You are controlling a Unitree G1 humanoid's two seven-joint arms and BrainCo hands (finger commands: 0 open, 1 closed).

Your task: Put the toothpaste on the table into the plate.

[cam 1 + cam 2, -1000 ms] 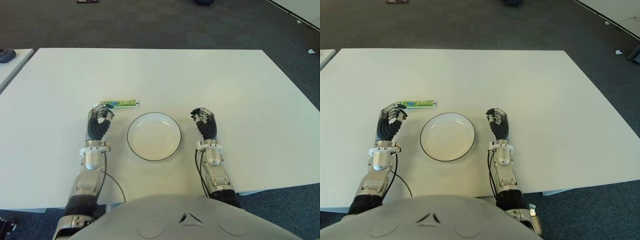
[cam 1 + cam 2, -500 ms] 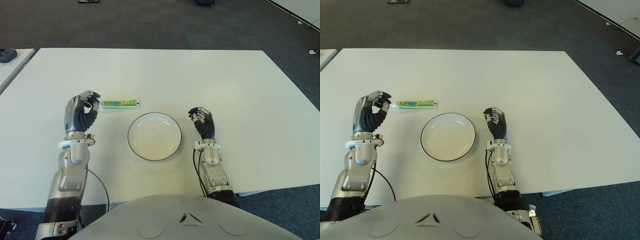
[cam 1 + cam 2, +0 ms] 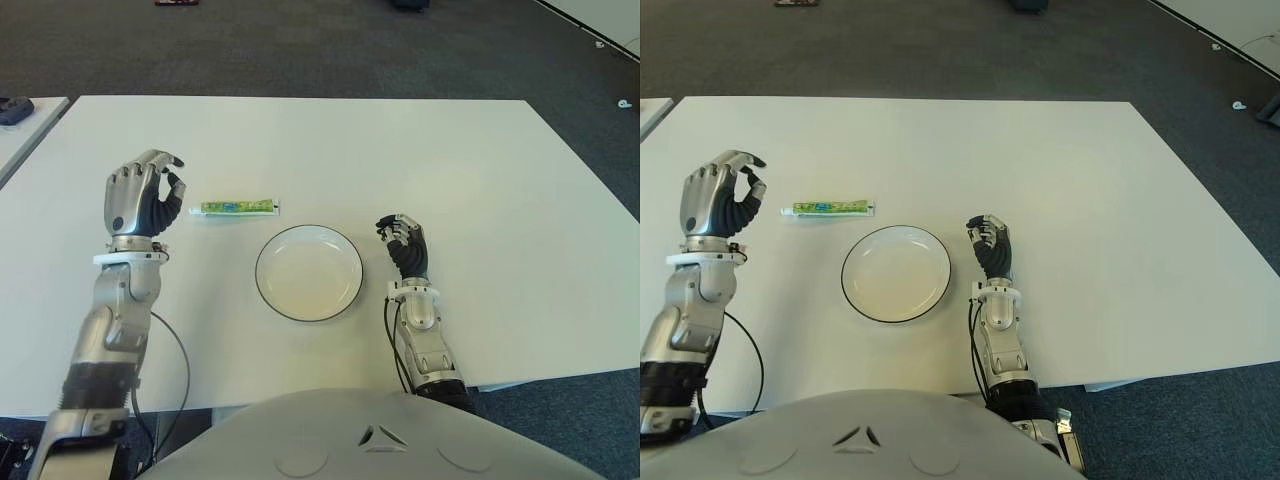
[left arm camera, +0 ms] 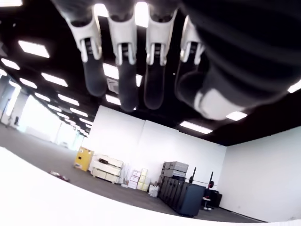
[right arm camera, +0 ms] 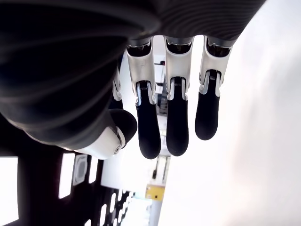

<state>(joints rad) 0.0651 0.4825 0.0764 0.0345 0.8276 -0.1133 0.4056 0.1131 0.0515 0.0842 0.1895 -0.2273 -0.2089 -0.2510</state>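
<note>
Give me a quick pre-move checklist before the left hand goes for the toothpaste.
1. Toothpaste lying flat on the table, outside the plate: ok.
2. Plate holds nothing: ok.
3. Left hand holds nothing, fingers relaxed: ok.
4. Left hand positioned for a grasp: not ok, it is raised to the left of the tube, apart from it.
5. Right hand out of the way, showing to the right of the plate: ok.
6. Path from tube to plate free of other things: ok.
</note>
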